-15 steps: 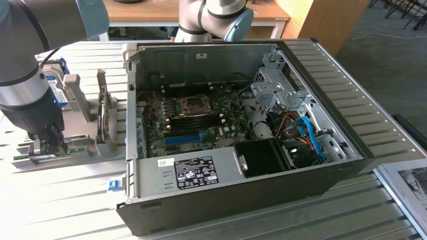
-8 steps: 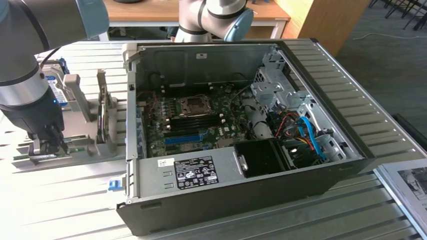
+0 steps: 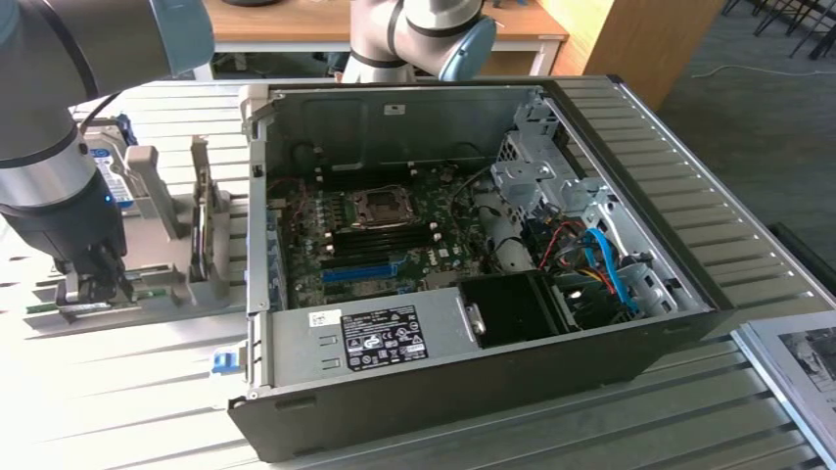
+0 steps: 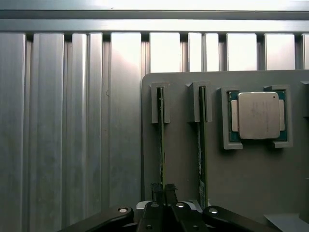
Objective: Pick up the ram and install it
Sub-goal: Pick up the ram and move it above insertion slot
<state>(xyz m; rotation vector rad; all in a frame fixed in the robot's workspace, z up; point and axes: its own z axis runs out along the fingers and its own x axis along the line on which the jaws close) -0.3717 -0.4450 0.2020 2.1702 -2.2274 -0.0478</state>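
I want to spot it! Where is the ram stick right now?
The ram stands on edge in the grey holder, pinched by the gripper, at the exterior view's left beside the computer case.

An open computer case [image 3: 444,392] fills the middle of the slatted metal table [image 3: 117,411]. Toward the exterior view's left edge, a grey holder [image 4: 241,183] cradles a silver CPU chip [image 4: 258,115].

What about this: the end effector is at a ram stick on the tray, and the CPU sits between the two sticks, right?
Wrong on the CPU: the wrist view shows it beside both sticks, not between them. The end effector is at a ram stick on the tray.
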